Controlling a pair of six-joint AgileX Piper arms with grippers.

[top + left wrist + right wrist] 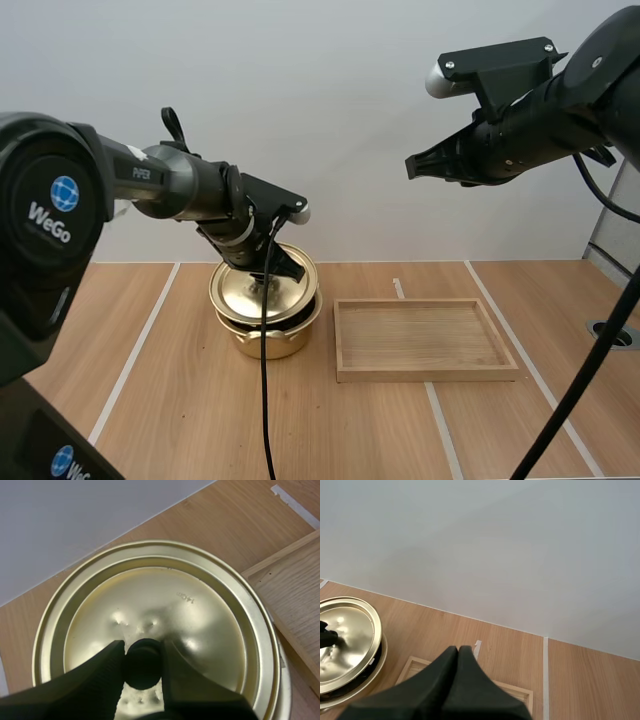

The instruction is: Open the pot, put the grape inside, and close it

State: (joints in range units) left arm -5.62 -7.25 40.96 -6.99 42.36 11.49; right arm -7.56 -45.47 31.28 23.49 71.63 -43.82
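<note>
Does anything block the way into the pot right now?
Yes: the lid sits tilted over the pot, its knob pinched by the left gripper. Nothing else stands over it; the right gripper hangs high, shut.

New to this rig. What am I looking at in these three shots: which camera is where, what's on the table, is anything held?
These are two robot arms working over a table. The wide picture comes from a camera behind and above the arms. The other two come from cameras riding on each arm's wrist and looking along its fingers, which are the big dark shapes up close. On the table stand a golden pot and, beside it, a wooden tray. The left gripper pinches the black knob of the pot's lid, and the lid sits tilted over the pot. The right gripper hangs high in the air on the tray's side, fingers together, holding nothing.
</note>
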